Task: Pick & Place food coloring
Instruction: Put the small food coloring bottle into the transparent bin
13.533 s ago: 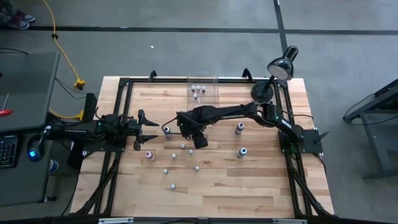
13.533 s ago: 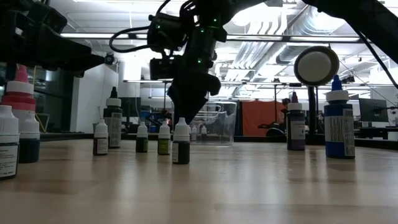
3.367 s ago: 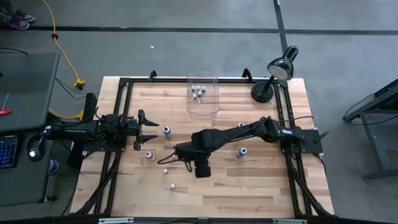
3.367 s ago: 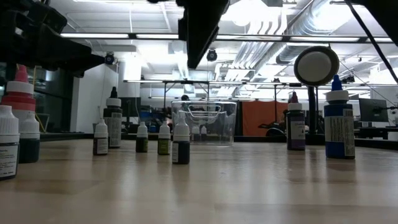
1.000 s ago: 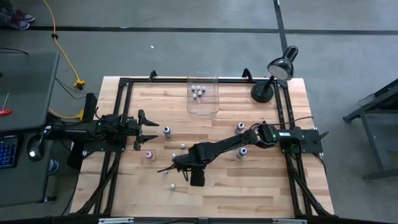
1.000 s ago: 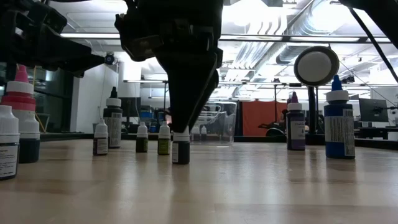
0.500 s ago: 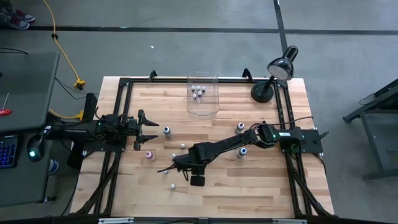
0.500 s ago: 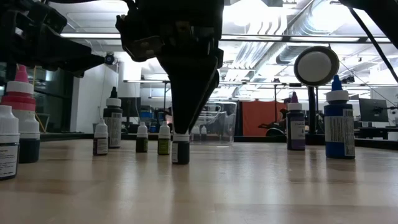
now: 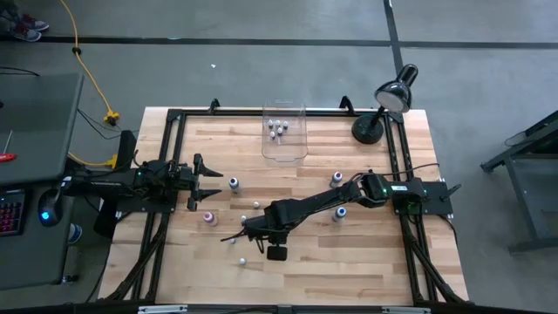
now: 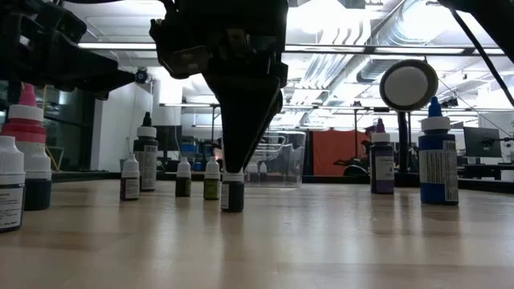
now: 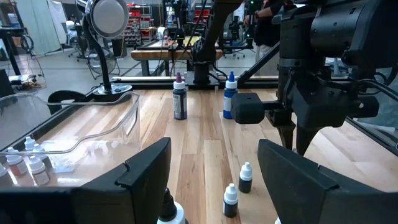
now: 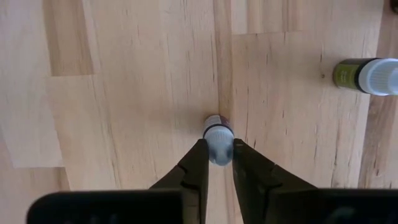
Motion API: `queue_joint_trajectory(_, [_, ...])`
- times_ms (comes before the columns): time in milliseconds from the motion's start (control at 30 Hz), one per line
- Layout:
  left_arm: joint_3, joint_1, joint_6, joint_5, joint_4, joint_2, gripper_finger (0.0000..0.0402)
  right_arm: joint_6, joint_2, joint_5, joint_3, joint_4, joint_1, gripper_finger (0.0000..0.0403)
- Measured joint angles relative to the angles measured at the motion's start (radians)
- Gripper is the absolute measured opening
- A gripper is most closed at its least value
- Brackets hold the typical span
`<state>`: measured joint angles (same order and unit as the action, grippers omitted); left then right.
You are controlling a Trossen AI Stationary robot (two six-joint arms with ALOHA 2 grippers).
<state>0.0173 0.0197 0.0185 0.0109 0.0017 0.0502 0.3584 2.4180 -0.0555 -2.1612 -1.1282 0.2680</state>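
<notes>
Right wrist view alone: right end effector (image 12: 216, 155) pinching food coloring bottle (image 12: 218, 138).

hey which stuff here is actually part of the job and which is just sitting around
Job:
food coloring bottles
clamped bottle
clear bin
right gripper

Just around:
desk lamp
left gripper, waiting open at the table's left
yellow cable

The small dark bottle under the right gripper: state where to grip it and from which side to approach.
Grip the small dark bottle at its white cap and neck, coming straight down from above. It stands upright on the table, so the cap is the highest, narrowest part and neighbouring bottles leave the top free. The right gripper already points down with a finger on each side of the cap. The left gripper waits at the table's left edge.
</notes>
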Motion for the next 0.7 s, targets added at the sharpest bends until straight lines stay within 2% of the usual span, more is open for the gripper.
queue_joint_trajectory(333, [0.0,0.0,0.0,0.0,0.0,0.0,0.0239,0.009,-0.012,0.005,-0.003,0.0,0.0,0.0038])
queue_joint_trajectory(700, [0.0,0.0,0.0,0.0,0.0,0.0,0.0239,0.062,-0.124,0.041,-0.006,-0.01,0.001,0.0038])
